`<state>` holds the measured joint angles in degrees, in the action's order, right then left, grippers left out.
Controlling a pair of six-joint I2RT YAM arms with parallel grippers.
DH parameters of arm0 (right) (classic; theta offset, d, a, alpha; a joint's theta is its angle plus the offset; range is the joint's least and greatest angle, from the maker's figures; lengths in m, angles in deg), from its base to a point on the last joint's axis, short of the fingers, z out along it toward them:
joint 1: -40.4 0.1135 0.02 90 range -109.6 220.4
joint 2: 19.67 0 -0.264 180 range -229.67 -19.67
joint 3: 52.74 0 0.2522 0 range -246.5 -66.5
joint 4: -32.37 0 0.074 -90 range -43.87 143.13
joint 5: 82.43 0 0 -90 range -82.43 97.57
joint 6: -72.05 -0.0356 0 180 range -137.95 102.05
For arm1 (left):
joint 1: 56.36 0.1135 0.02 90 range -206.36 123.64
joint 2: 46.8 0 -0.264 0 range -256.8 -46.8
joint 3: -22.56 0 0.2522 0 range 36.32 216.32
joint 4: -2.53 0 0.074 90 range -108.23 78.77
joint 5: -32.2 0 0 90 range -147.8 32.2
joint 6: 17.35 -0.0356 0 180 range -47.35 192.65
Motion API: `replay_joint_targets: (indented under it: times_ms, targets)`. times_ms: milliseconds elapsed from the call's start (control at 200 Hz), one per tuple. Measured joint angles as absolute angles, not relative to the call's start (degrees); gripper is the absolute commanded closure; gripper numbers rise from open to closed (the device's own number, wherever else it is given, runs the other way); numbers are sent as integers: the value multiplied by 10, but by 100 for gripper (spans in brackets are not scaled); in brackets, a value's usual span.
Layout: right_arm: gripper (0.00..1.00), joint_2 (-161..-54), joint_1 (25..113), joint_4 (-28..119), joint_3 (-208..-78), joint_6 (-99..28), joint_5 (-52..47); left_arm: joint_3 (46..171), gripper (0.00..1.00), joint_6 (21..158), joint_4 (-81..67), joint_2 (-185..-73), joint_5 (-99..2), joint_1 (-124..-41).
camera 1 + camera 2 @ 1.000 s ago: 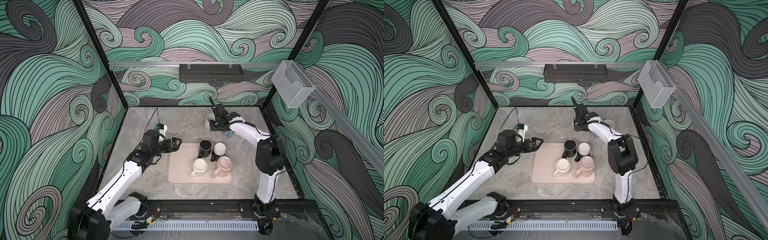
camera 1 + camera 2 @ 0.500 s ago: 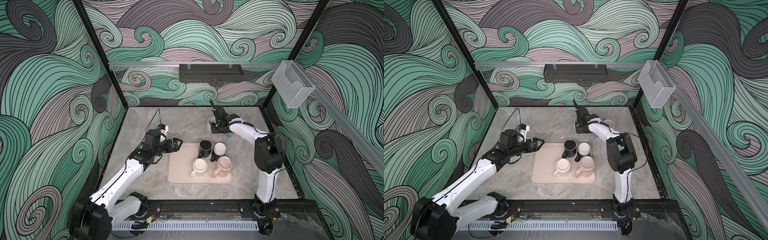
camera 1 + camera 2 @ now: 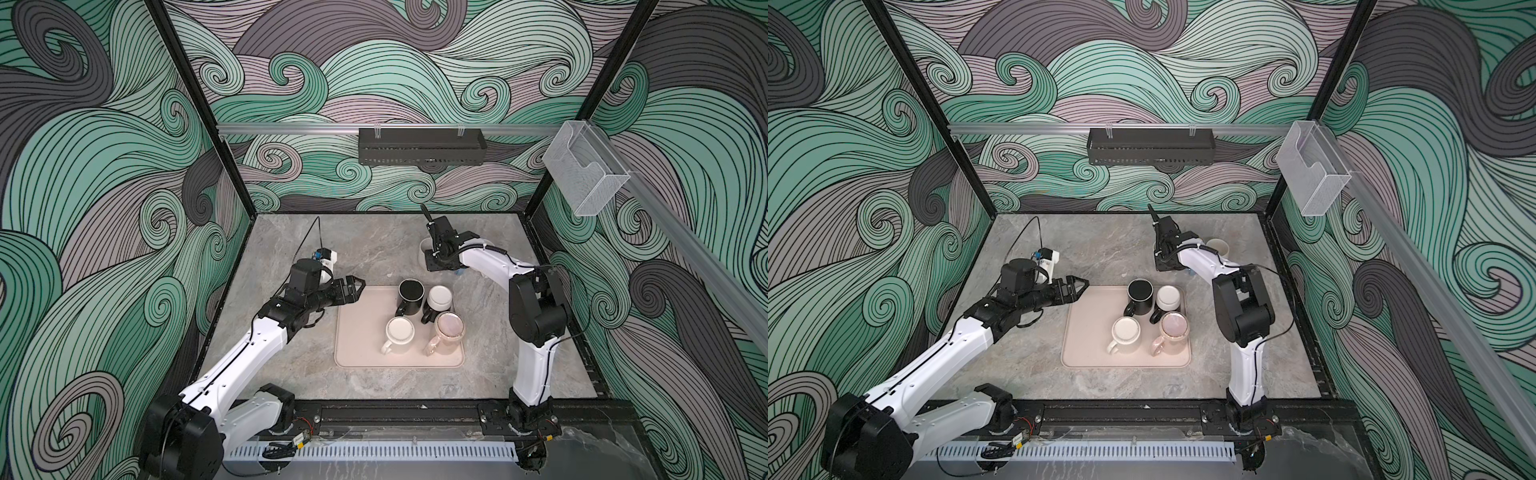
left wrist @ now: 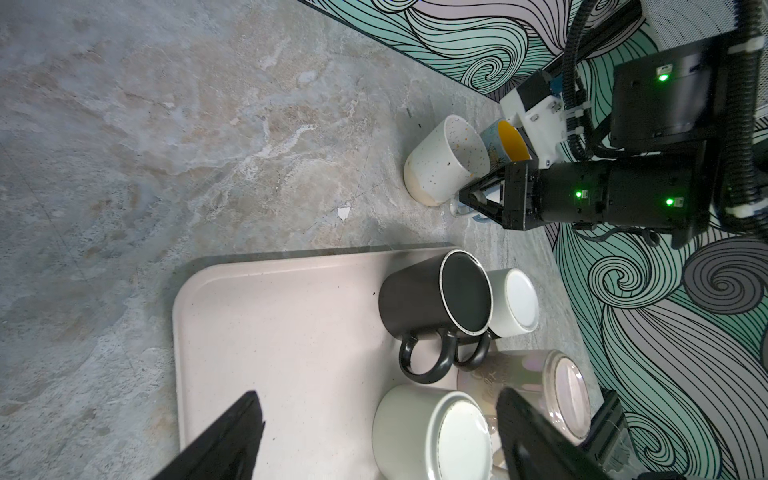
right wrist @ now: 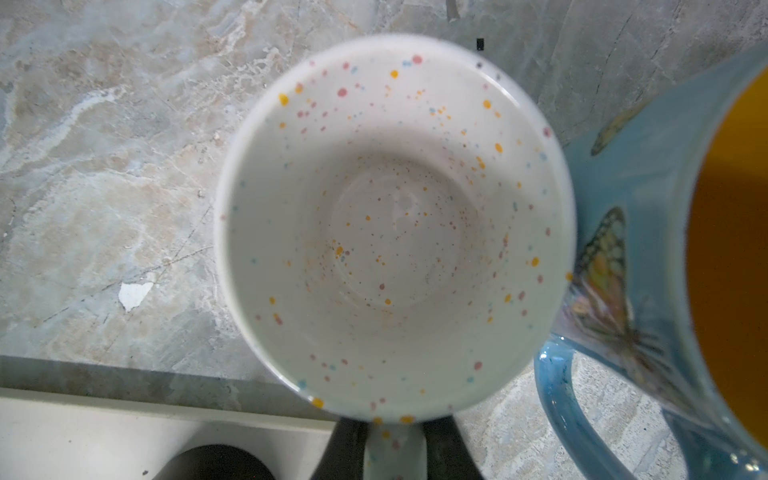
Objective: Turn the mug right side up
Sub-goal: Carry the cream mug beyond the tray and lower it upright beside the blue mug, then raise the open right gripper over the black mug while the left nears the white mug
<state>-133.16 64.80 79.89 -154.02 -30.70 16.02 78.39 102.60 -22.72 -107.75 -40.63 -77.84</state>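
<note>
A white speckled mug stands mouth up on the table at the back right; its rim shows beside the gripper, and it also appears in the left wrist view. My right gripper is shut on its handle, one finger on each side, and shows in both top views. My left gripper hangs open over the tray's far left corner with nothing between its fingers.
A pink tray carries a black mug, a white mug, a cream mug and an iridescent mug, all bottom up. A blue butterfly mug stands upright touching the speckled one. A cream mug sits behind my right arm.
My left arm has shifted slightly toward the tray. The right gripper has moved down and a little sideways and stays shut on the handle.
</note>
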Motion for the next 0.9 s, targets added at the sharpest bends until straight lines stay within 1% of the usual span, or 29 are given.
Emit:
replay_joint_targets:
  times_ms: [390,480,570,740,901]
  targets:
    - [100,-1331,645,790,-1535,-306,161,784,11,1026,-224,-1082,-407,-784]
    - [94,-1330,645,789,-1533,-307,159,784,11,1026,-221,-1086,-407,-788]
    - [85,-1328,645,787,-1530,-308,159,784,11,1026,-219,-1090,-407,-790]
    - [75,-1325,645,783,-1525,-311,155,784,11,1026,-217,-1095,-407,-792]
    - [62,-1308,643,780,-1522,-318,152,784,11,1026,-215,-1097,-407,-793]
